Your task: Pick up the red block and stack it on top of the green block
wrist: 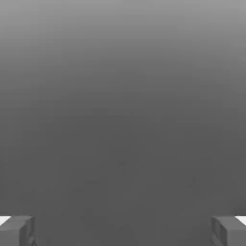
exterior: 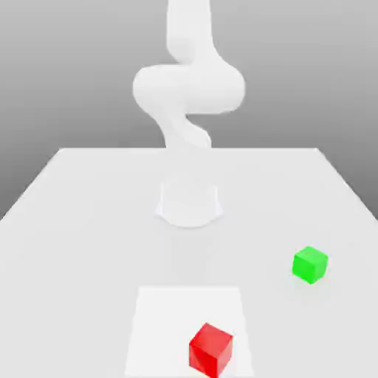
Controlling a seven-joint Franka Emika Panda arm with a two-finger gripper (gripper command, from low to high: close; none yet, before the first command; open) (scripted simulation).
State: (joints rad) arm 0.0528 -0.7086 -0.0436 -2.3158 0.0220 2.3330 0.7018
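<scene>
Red block [exterior: 210,349]: nearest you, on the table [exterior: 81,221], one vertical edge turned toward the camera; a cube, so you get no long axis. Its bottom corner sits at the picture's lower edge.
Green block [exterior: 310,265]: farther back toward the exterior view's right, well apart from the red one, also corner-on.
Gripper [wrist: 123,230]: released, fingers [wrist: 17,230] spread wide with nothing between them; you see just their tips, cut off at the frame edge.
Blocks relative to gripper: you cannot tell.
Arm [exterior: 188,88]: white, washed out against the table, its lower part hard to make out.
</scene>
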